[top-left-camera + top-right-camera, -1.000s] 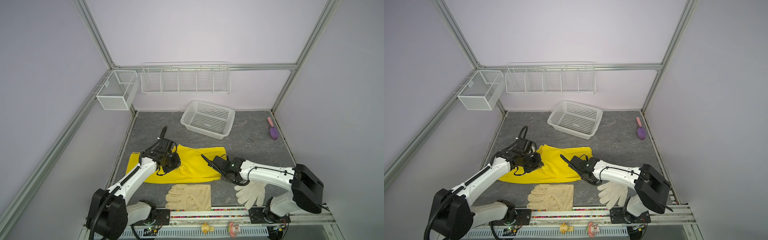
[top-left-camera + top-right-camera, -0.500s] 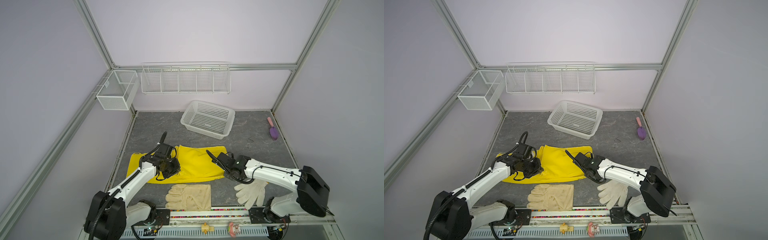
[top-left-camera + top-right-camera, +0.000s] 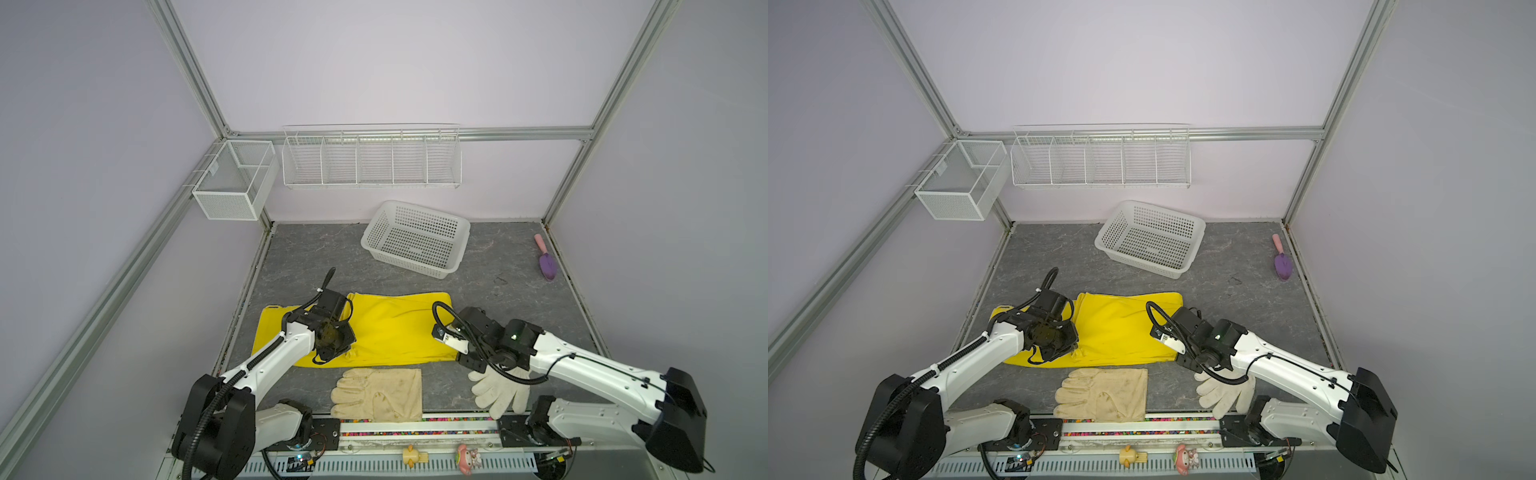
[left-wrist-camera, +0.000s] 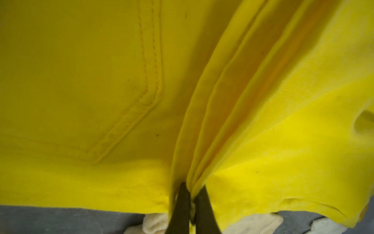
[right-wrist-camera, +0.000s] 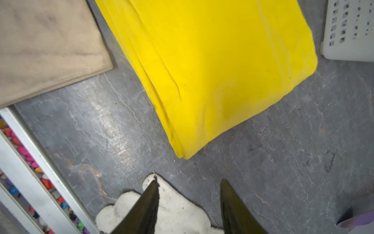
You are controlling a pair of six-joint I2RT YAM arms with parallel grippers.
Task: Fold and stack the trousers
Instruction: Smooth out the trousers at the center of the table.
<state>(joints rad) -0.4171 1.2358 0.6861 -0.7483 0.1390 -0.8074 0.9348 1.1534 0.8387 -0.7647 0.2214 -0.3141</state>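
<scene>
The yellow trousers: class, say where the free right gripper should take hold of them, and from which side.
Grip the trousers at the folded corner nearest the right gripper, coming in low from the right. There the layers lie stacked in a neat edge, so the open jaws could probably pinch them all. The left gripper clamps the near edge farther left.

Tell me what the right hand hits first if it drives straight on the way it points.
The right hand would probably meet the grey tabletop just short of the folded corner of the trousers; depth is unclear, so it might catch that corner.
</scene>
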